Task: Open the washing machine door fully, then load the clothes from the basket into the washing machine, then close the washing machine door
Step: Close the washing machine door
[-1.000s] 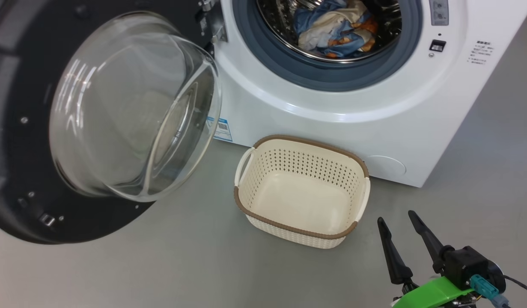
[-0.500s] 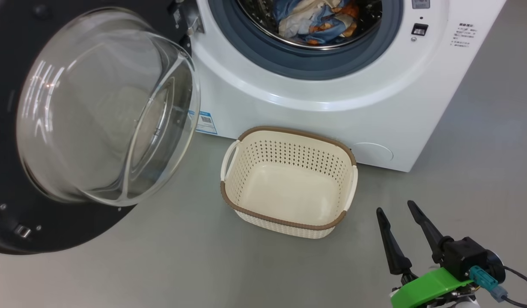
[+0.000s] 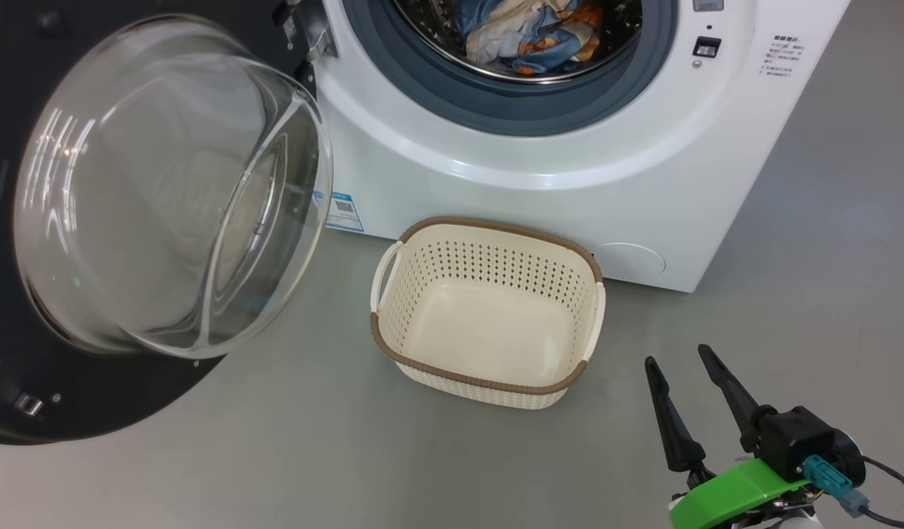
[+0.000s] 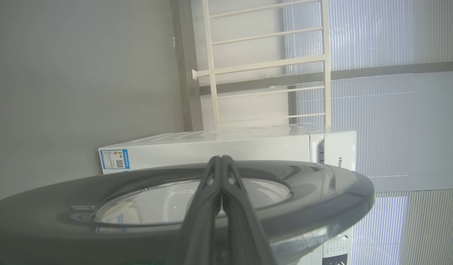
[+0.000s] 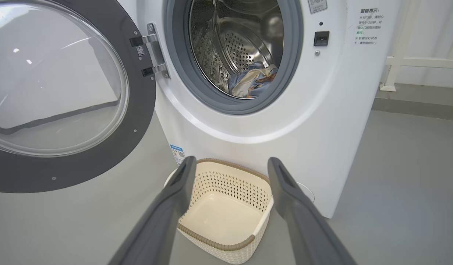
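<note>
The washing machine (image 3: 540, 176) stands with its washing machine door (image 3: 165, 191) swung wide open to the left, glass bowl facing out. The clothes (image 3: 529, 33) lie inside the steel drum, also seen as clothes (image 5: 252, 81) low in the drum. The basket (image 3: 488, 224) sits on the floor in front of the machine with nothing in it. My right gripper (image 3: 677, 356) hovers open to the right of the basket, and the right gripper (image 5: 230, 161) points towards the basket (image 5: 215, 241). My left gripper (image 4: 220, 159) is shut, its fingers lying over the door's outer face (image 4: 322, 191).
Grey floor (image 3: 826, 279) stretches to the right of the machine. A white railing (image 4: 266, 66) and window blinds (image 4: 395, 36) stand behind it. A white frame foot (image 5: 392, 73) rests on a raised ledge at the far right.
The whole head picture has shifted left and slightly up, so the camera has moved. The right gripper keeps its place and stays open. The basket and the clothes lie as before.
</note>
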